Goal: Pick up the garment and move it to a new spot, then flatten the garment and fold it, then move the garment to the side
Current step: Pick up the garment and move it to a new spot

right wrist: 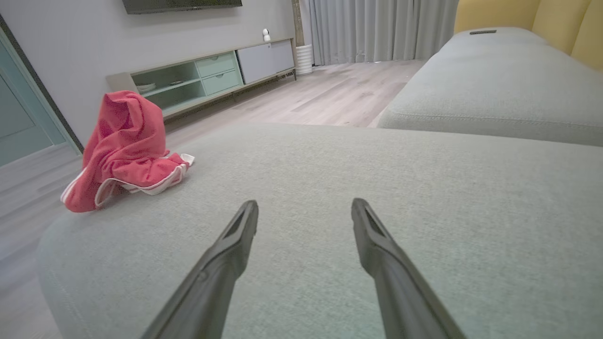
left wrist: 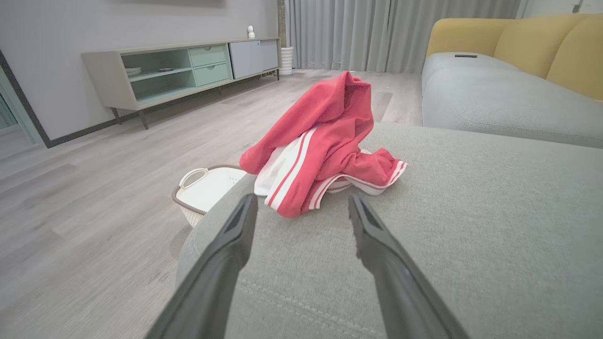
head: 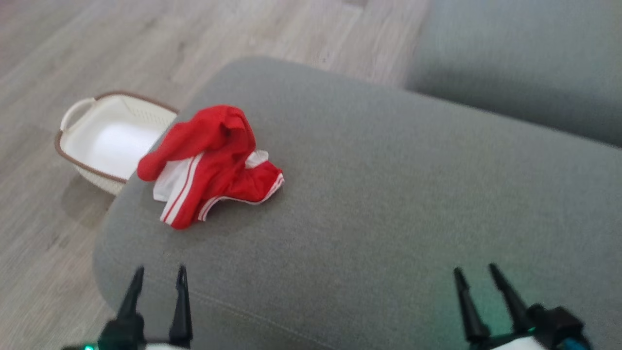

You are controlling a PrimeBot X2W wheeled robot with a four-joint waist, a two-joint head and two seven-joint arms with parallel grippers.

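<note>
Near the left edge of the grey cushion (head: 388,204), the garment (head: 214,163) is seen heaped in a crumpled mound. Red fabric, white side stripes and white trim at the hems are shown, and a patch of white lining is exposed. One red fold is carried out to the cushion's rounded edge, just above the white basket (head: 87,141) set on the wooden floor (head: 39,233) beside it.

A tall peak of cloth, flattened in the head view, is brought out clearly in the left wrist view. The left gripper (head: 161,267) is held at the near edge, in front of the garment and apart from it, fingers parted with nothing between them. The right gripper (head: 475,267) is kept well off to the right, jaws likewise spread and nothing gripped.

Through the wrist views the room is revealed: a low cabinet (left wrist: 188,70) against the wall, grey curtains (left wrist: 377,33), and a sofa (left wrist: 494,94) with yellow backrests. A broad stretch of bare cushion is left to the garment's right, bounded by a narrow gap before the sofa seat.
</note>
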